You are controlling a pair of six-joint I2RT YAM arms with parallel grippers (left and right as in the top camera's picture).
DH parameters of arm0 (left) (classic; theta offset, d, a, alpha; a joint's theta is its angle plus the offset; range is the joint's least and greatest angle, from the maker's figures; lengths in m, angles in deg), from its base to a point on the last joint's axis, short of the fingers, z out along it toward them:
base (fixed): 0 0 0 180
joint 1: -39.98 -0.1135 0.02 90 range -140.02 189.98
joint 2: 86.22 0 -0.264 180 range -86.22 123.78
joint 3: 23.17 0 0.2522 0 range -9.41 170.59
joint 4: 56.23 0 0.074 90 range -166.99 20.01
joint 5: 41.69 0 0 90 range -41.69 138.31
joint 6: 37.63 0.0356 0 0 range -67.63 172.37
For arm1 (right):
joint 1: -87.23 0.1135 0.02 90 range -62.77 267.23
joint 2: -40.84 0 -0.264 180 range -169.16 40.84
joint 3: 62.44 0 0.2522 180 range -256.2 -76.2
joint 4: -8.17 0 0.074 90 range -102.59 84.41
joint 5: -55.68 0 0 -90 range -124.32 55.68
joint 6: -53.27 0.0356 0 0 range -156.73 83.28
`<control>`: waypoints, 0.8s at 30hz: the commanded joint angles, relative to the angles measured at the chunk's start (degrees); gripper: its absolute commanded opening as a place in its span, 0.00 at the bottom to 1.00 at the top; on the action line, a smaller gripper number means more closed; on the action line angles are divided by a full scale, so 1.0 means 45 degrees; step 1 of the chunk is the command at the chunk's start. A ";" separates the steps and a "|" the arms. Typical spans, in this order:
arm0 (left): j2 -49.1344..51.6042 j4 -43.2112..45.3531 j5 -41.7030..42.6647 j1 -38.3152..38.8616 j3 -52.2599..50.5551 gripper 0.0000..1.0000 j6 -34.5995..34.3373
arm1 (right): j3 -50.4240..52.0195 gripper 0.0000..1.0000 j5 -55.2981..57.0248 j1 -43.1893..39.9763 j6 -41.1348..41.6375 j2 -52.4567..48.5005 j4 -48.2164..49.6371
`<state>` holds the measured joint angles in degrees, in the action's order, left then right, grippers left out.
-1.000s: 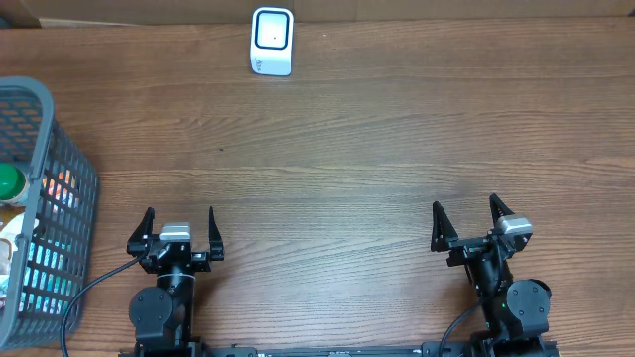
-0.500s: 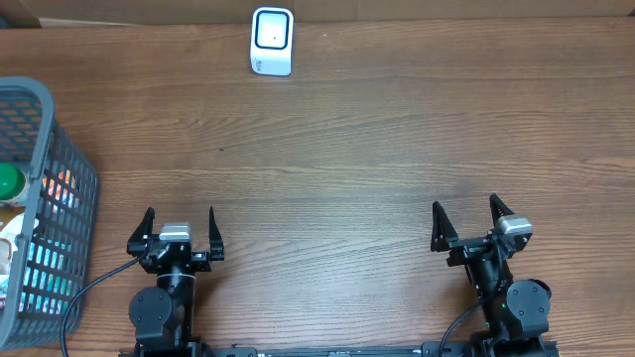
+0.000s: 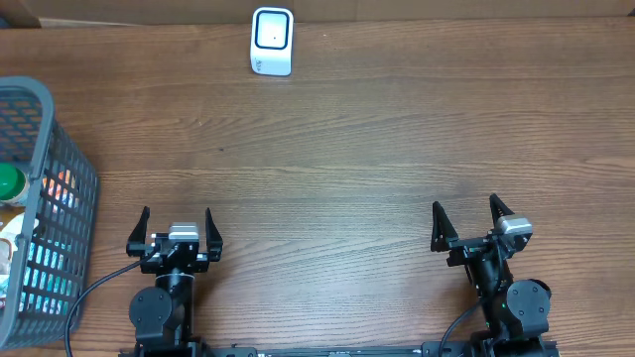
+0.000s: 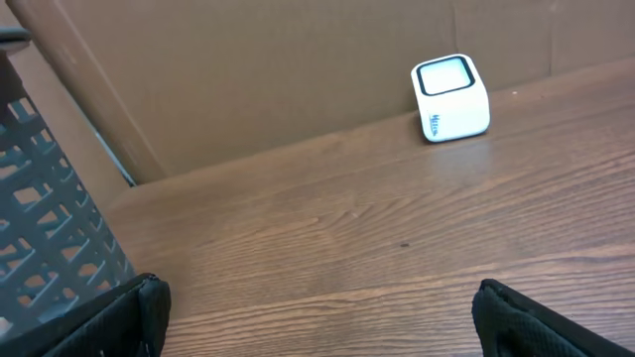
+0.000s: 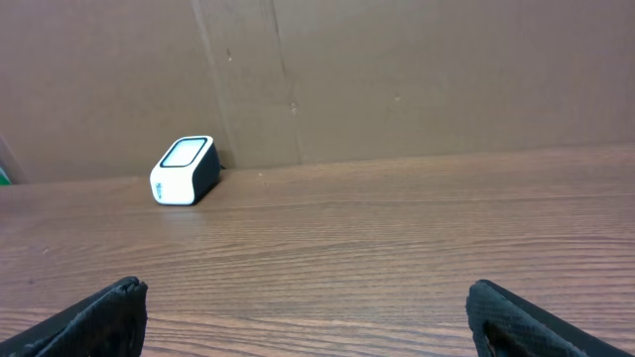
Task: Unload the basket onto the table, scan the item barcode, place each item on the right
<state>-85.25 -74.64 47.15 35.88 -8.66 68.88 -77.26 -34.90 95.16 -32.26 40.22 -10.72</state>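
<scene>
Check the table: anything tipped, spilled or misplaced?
Nothing stands out. The scanner sits upright at the far edge, items lie inside the basket at the left; the left gripper and right gripper are open and empty.

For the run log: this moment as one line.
left gripper open, empty | right gripper open, empty | scanner far edge | basket left, items inside

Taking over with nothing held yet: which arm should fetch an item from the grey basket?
Left. The left gripper stands open close to the basket; the right gripper, also open, sits on the far side from it. The scanner also stands left of centre.
</scene>
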 commanded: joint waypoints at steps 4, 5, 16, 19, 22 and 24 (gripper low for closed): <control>-0.0155 0.0102 -0.0151 0.0083 -0.0087 1.00 0.0374 | 0.0131 1.00 0.0117 0.0049 0.0015 0.0102 0.0068; -0.0155 0.0102 -0.0049 0.0083 -0.0083 1.00 0.0379 | 0.0131 1.00 0.0117 0.0044 0.0015 0.0102 0.0068; -0.0155 0.0068 0.0792 0.0083 0.0112 1.00 -0.1316 | 0.0131 1.00 0.0117 0.0044 0.0015 0.0102 0.0068; -0.0155 0.0039 0.0845 0.0083 0.0423 1.00 -0.1763 | 0.0131 1.00 0.0117 0.0044 0.0015 0.0102 0.0068; -0.0136 0.0029 0.0942 0.0083 0.0816 1.00 -0.2327 | 0.0131 1.00 0.0117 0.0044 0.0015 0.0102 0.0068; -0.0121 -0.0078 0.1127 0.0083 0.1107 1.00 -0.2579 | 0.0131 1.00 0.0117 0.0044 0.0015 0.0102 0.0068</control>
<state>-85.25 -74.79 50.23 35.88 -7.30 61.21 -77.26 -34.92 95.16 -32.26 40.22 -10.74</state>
